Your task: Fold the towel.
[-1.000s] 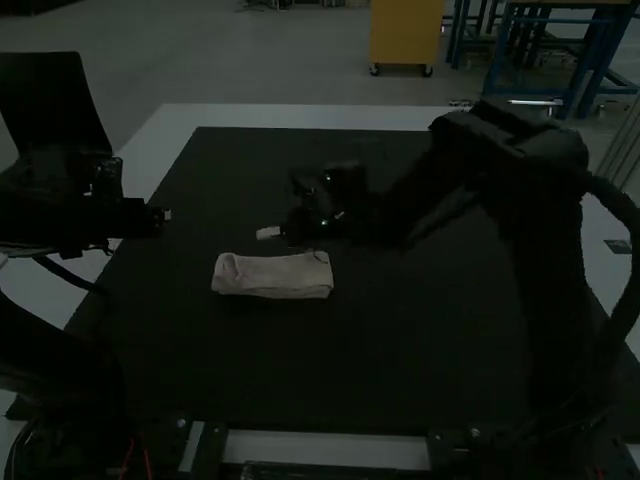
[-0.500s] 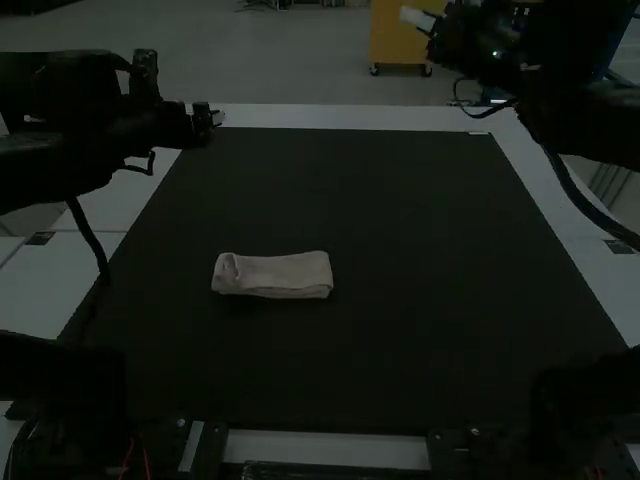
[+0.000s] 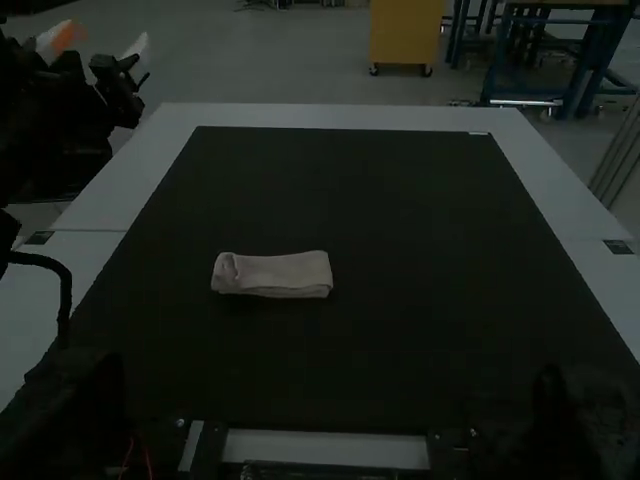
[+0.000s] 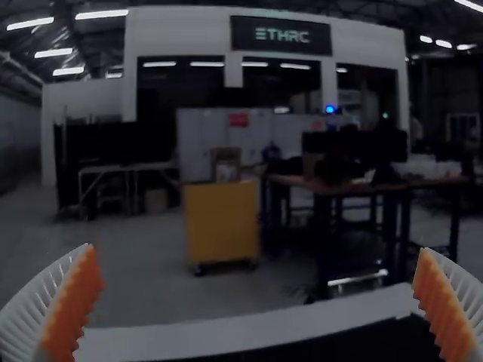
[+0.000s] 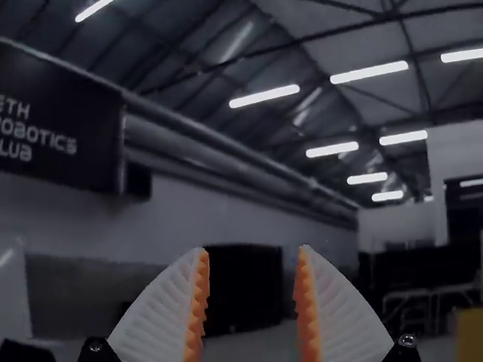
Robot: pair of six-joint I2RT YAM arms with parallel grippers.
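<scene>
One towel [image 3: 275, 275], two grippers, four fingers in all. The towel, of pale, soft-looking cloth, lies folded into a narrow, flat, roughly rectangular strip; layered edges show along its near side, and a small curled fold marks its left end. It rests on one black, matte mat [image 3: 400, 220], left of the middle, apart from both my grippers. The mat lies on one white, smooth table [image 3: 330, 117], which bears two small dark plates [image 3: 40, 238], one toward each side.

My left gripper [image 3: 108, 36] is seen at the high view's upper left, its two fingers spread wide apart. My right gripper [image 5: 253, 247] has its two fingers apart by a narrower gap. Each finger is white, ribbed and tapered, with a toothed orange pad. The mat extends past the towel on every side, most broadly to the right.
</scene>
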